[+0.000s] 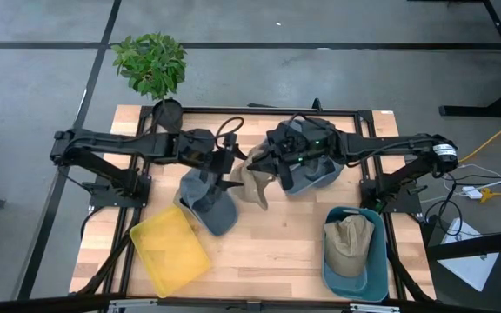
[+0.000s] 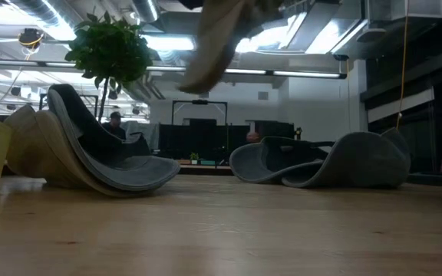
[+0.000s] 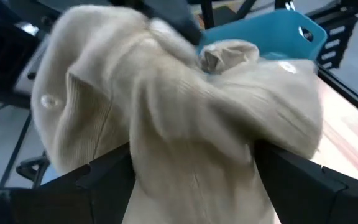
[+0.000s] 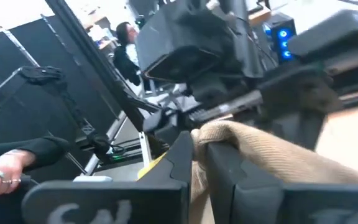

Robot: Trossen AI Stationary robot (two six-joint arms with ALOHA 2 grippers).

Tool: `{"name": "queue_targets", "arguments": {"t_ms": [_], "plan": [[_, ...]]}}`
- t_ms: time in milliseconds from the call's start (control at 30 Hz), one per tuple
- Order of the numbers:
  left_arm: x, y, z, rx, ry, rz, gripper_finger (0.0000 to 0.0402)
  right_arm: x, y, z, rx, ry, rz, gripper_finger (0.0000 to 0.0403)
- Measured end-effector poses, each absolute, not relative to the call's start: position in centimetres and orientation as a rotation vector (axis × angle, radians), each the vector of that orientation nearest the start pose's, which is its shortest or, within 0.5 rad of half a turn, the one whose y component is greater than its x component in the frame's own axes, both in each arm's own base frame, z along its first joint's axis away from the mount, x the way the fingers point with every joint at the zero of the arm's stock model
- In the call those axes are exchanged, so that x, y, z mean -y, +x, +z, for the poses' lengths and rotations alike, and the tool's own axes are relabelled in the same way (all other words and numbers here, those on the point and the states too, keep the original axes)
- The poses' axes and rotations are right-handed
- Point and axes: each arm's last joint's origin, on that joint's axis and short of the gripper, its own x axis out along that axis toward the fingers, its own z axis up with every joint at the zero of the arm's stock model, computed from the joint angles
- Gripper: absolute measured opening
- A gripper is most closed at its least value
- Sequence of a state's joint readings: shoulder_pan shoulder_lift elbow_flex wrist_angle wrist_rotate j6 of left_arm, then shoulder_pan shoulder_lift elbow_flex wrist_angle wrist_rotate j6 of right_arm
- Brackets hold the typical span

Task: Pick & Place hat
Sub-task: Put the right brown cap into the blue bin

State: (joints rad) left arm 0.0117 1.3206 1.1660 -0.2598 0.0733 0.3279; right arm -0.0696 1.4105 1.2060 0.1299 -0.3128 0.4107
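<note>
Above the table, both grippers' jaws pinch one tan hat; two grey hats lie below.

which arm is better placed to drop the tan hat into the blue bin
Right. The right gripper pinches the tan hat in its fingers, and the blue bin sits on its side.

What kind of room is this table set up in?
Probably a robotics lab or open workshop. The low view shows exposed ceiling ducts and strip lights and a person seated at dark desks behind the wooden table. The high view shows bare grey concrete floor and loose cables.
</note>
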Motion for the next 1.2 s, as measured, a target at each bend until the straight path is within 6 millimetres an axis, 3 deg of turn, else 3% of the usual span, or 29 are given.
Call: {"name": "queue_targets", "arguments": {"t_ms": [200, 333, 767, 1000, 1200], "plan": [[-0.2, 30.2, 34.4, -0.333, 0.309, -0.117, 0.0311, 1.4, 32.5, 36.8, -0.099, 0.395, 0.236, 0.0028], [-0.2, 30.3, 34.7, -0.309, 0.308, -0.112, 0.0275, 1.4, 32.5, 36.8, -0.098, 0.386, 0.236, 0.0026], [-0.2, 30.2, 34.4, -0.344, 0.263, -0.115, 0.0014, 1.4, 32.5, 36.7, -0.107, 0.392, 0.235, 0.0032], [-0.2, 29.5, 34.4, -0.384, 0.261, -0.118, 0.0007, 1.1, 32.1, 36.8, -0.149, 0.449, 0.314, 0.0061], [-0.2, 27.5, 34.7, -0.462, 0.255, -0.13, 0.0006, 0.9, 29.7, 37.5, -0.24, 0.457, 0.301, 0.0089]]}}
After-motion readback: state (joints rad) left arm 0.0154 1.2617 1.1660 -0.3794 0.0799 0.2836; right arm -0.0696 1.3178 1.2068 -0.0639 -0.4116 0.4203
